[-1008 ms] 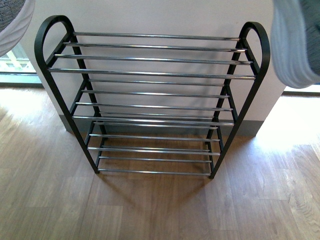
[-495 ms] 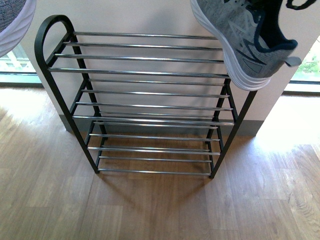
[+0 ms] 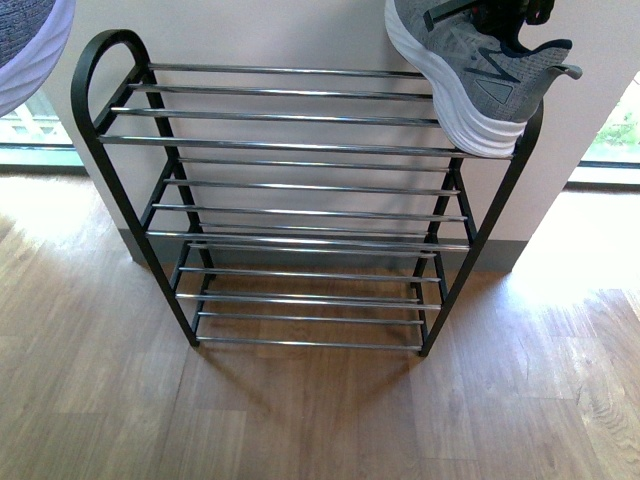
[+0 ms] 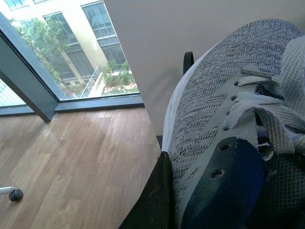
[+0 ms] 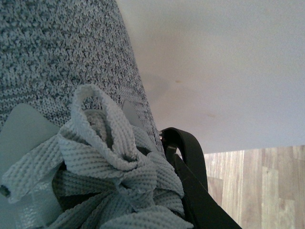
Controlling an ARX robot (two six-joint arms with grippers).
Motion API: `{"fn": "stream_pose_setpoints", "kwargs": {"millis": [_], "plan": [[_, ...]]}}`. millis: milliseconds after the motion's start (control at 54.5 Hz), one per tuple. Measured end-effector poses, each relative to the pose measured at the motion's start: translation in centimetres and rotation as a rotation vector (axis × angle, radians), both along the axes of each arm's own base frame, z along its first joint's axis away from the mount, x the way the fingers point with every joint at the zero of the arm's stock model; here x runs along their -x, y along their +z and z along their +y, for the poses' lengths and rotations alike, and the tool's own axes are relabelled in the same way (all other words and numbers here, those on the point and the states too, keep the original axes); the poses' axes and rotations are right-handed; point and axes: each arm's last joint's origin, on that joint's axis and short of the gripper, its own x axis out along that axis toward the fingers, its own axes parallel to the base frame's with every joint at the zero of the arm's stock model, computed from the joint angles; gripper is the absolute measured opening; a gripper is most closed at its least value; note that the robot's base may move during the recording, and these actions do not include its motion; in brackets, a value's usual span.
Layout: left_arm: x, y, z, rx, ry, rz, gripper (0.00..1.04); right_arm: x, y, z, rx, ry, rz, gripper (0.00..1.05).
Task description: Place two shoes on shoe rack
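The shoe rack [image 3: 300, 150] stands against the wall in the front view. One grey sneaker [image 3: 470, 80] is held in the air above the right end of the top tier, heel toward me and toe tilted up at the back. My right gripper [image 3: 490, 14] is shut on its collar from above. In the right wrist view its knit upper [image 5: 57, 47] and laces [image 5: 105, 162] fill the left of the frame. The other grey sneaker [image 3: 25, 50] hangs at the top left corner, left of the rack. My left gripper [image 4: 209, 210] is shut on it by the navy tongue [image 4: 228, 191], one black finger [image 4: 152, 200] along its side.
Wooden floor [image 3: 320, 410] spreads in front of the rack. Floor-length windows [image 4: 57, 57] flank the wall on both sides. The rack's three lower tiers [image 3: 310, 240] carry nothing. A black rounded bar [image 5: 190, 181] shows right beside the shoe in the right wrist view.
The right sneaker swung in from the right edge, turned and came down toward the right end of the top tier. The left sneaker has stayed in the top left corner.
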Motion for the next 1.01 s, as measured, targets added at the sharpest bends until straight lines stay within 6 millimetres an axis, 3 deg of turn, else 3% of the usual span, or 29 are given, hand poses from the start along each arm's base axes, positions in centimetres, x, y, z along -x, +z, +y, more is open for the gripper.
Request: {"fn": "stream_pose_setpoints", "kwargs": {"millis": [477,642,1008], "plan": [[0.0,0.0,0.0,0.0,0.001,0.0,0.02,0.8,0.6,-0.9,-0.078,-0.058,0.142,0.01],[0.0,0.0,0.0,0.0,0.0,0.0,0.02,0.9,1.0,-1.2,-0.169,-0.073,0.149,0.01],[0.0,0.0,0.0,0.0,0.001,0.0,0.02,0.8,0.5,-1.1,-0.182,-0.097,0.157,0.01]]}}
